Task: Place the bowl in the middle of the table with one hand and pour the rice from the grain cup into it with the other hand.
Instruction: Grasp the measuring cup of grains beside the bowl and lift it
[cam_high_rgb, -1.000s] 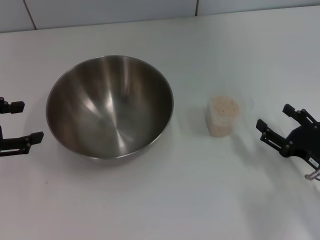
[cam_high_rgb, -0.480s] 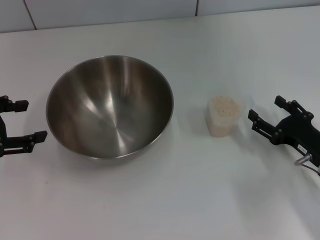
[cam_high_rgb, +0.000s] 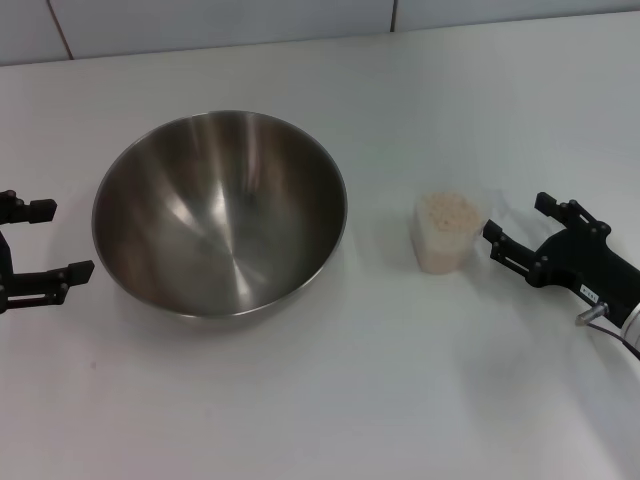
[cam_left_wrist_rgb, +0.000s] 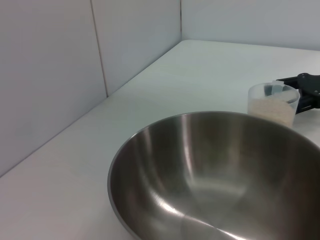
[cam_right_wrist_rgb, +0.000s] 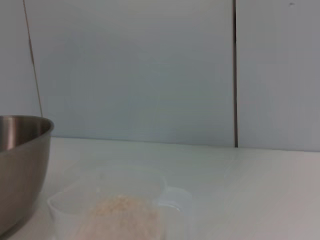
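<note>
The right claw (cam_high_rgb: 514, 229) is lying low over the bench (cam_high_rgb: 420, 400), its two black fingers spread apart and pointing toward the grain cup (cam_high_rgb: 445, 232). The fingertips are sitting just beside the cup's right side; whether they touch it I cannot tell, and nothing is being held between them. In the left wrist view the same claw (cam_left_wrist_rgb: 303, 92) is showing just behind the cup (cam_left_wrist_rgb: 273, 103).

The left claw (cam_high_rgb: 50, 240) is waiting at the bench's left edge, fingers wide apart and aimed at the bowl (cam_high_rgb: 220, 211), near its rim but apart from it, holding nothing.

The cup is standing upright on the bench, mouth up, its long axis vertical, to the right of the bowl with a gap of bare bench between them. The rice (cam_high_rgb: 447, 211) is filling it to well below the rim. The bowl is sitting left of centre, opening upward, its inside showing only bare steel.
</note>
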